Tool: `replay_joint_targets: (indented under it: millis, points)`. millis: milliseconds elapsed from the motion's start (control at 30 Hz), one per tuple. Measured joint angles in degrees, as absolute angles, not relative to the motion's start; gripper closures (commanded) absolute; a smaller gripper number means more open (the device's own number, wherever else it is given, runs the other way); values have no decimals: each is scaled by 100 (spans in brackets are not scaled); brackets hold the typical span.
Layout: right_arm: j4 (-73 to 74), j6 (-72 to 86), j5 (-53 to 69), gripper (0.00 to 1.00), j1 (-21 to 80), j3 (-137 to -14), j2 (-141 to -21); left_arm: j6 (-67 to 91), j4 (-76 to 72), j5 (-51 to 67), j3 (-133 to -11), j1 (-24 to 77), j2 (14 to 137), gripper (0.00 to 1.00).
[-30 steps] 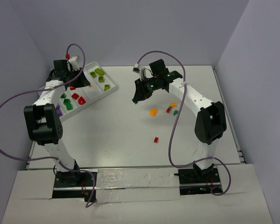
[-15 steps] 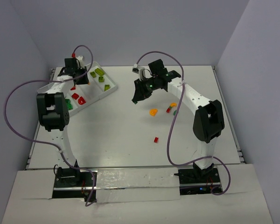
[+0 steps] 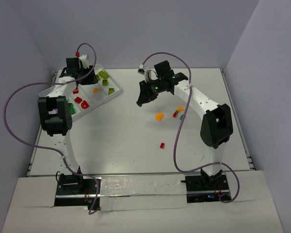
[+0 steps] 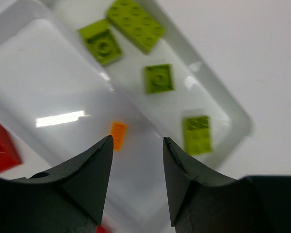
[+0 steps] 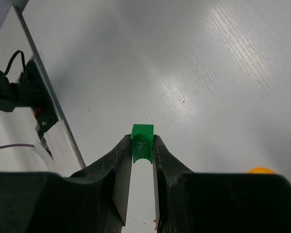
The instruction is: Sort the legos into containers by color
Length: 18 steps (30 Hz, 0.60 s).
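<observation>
You are pinching the green lego (image 5: 142, 132) by its flat sides in the right jaws above the worktop's (image 3: 126, 141) far middle, right of the tray (image 3: 115, 93), left jaws gaping wide over an orange lego (image 4: 118, 135) there, and it is likely feeling light, stiff, slippery

One tray (image 4: 243, 125), four lime bricks (image 4: 136, 24), perhaps five red bricks (image 3: 161, 144).

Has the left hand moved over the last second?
Yes. In the top view the left hand has shifted away from the near table edge, toward the far end of the white tray.
</observation>
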<state>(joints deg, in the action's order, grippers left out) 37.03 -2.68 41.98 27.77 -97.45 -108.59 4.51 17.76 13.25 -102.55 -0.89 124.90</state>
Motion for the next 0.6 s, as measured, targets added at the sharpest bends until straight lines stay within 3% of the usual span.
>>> replay_joint_targets:
  millis: [200, 400, 600]
  points:
    - [3016, 1097, 4347, 100, 2731, -9603, -10837, 1014, 1394, 2953, -8396, -14, 10395, 45]
    - [1819, 3688, 4327, 100, 2624, -8916, -10815, 1470, 877, 3347, -6770, 671, 7877, 43]
    - [1449, 5542, 3968, 100, 2611, -8397, -10818, 1652, 870, 3214, -6456, 1330, 7523, 38]
